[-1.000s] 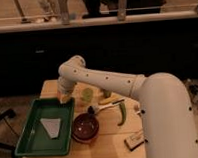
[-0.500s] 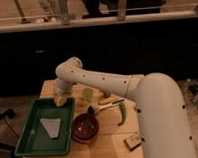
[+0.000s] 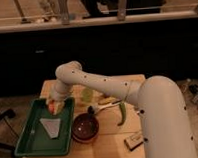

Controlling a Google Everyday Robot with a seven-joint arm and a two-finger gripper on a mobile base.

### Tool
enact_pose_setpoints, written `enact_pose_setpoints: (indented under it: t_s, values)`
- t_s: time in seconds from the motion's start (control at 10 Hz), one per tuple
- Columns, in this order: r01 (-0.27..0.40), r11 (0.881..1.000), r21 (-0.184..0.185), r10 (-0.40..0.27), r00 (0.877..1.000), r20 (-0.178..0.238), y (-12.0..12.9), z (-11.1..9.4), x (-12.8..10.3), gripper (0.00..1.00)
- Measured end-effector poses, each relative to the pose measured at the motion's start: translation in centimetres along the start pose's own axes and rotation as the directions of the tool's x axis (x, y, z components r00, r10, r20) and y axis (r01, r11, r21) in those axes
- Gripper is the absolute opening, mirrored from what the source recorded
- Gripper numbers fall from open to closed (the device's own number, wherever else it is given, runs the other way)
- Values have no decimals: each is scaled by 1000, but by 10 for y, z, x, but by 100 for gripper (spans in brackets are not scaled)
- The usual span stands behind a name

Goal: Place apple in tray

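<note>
The green tray [image 3: 30,139] lies at the table's front left with a grey-white cloth [image 3: 51,127] in it. My gripper [image 3: 55,105] hangs over the middle of the tray's far end, just above its rim. It is shut on a small red-and-yellow apple [image 3: 53,107], which my gripper partly hides. The white arm [image 3: 108,88] reaches in from the right across the table.
A dark red bowl [image 3: 85,128] stands right of the tray. A pale green object [image 3: 87,94], a yellow item [image 3: 107,99] and a long green pepper [image 3: 122,114] lie under the arm. A wrapped bar [image 3: 133,141] sits near the front edge of the wooden table [image 3: 109,150].
My gripper has moved left with the apple, from beside the tray's far right corner to just over its rim.
</note>
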Motion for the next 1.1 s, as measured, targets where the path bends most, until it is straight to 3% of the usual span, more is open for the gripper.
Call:
enact_pose_setpoints:
  t_s: [0.3,0.6,1.1]
  values:
    - [92,994,-56,-86,991,102,3,8,-13,2]
    - [115,991,-67,-103,982,156,6,10,-15,2]
    - [85,995,-60,-72,978,195,11,14,-7,2]
